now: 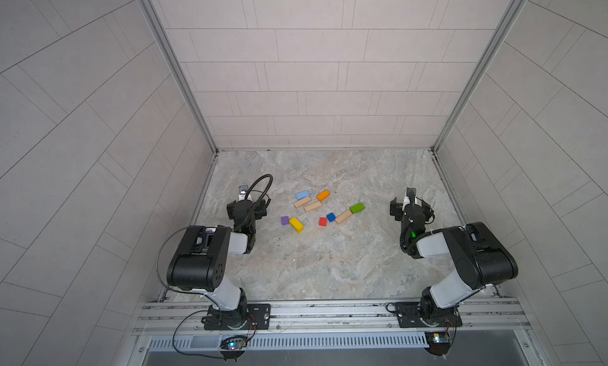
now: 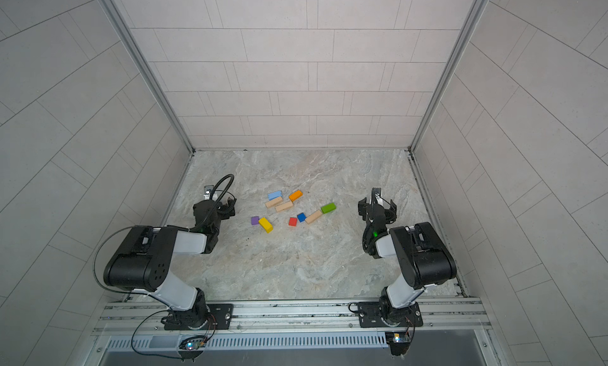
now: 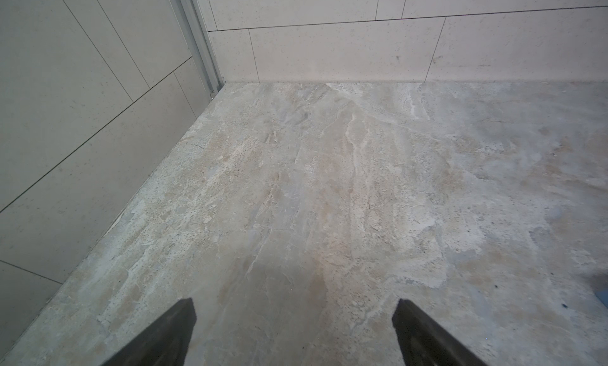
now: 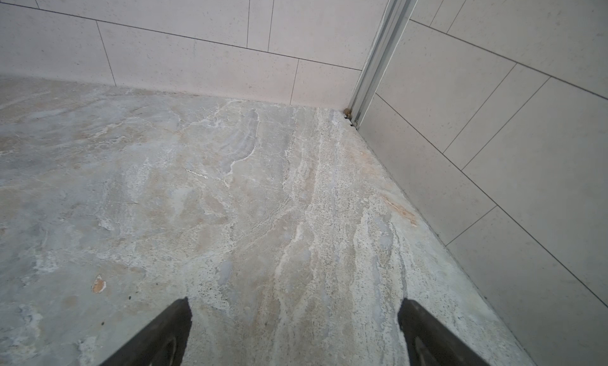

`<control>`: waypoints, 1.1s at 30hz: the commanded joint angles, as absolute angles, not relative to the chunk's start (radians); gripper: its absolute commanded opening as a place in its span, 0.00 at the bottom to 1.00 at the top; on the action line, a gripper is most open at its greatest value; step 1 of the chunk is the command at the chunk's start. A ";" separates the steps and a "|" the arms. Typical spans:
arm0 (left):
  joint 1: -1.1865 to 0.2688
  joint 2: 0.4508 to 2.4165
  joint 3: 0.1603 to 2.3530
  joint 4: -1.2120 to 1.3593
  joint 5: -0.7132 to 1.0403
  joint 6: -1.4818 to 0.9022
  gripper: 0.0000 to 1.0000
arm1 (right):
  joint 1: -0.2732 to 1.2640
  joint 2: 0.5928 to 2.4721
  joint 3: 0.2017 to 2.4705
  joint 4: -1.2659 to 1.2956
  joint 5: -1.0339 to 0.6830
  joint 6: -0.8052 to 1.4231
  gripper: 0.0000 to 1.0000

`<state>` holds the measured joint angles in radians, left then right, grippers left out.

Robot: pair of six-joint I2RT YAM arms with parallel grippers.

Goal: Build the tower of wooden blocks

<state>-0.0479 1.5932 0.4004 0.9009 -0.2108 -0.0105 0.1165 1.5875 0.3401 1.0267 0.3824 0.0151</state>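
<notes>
Left wrist view shows the left fingers (image 3: 164, 338) spread wide apart over bare marbled bench (image 3: 329, 183) and holding nothing. A blue sliver (image 3: 604, 297) sits at the right edge of the frame, too little to name.

Only the top views show the wood blocks (image 1: 316, 209). They lie singly on the bench at mid-frame, between the two arms and well apart from both. At the left, a purple cube (image 1: 285, 220) sits just beside a yellow brick (image 1: 296, 225). Higher in the frame is a light-blue brick (image 1: 303, 194), with a tan bar (image 1: 302, 202) and another tan bar (image 1: 313, 206) close under it and an orange brick (image 1: 323, 195) to the right. Lower down, a red cube (image 1: 323, 221), a blue cube (image 1: 331, 217), a third tan bar (image 1: 343, 217) and a green brick (image 1: 357, 208) run in a line rising to the right.

Right wrist view shows the right fingers (image 4: 158, 338) just as wide apart, over bare bench near the tiled wall (image 4: 493, 150), gripping nothing.
</notes>
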 commanded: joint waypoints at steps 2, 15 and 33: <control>-0.045 1.585 0.397 0.920 -0.213 -0.020 1.00 | 0.114 1.588 0.345 1.026 0.387 0.014 0.99; -0.063 1.543 0.405 0.878 -0.259 -0.015 1.00 | 0.131 1.560 0.300 1.095 0.458 0.010 1.00; -0.077 1.252 0.944 -0.164 -0.198 -0.284 1.00 | 0.207 1.315 0.538 0.549 0.476 -0.022 0.99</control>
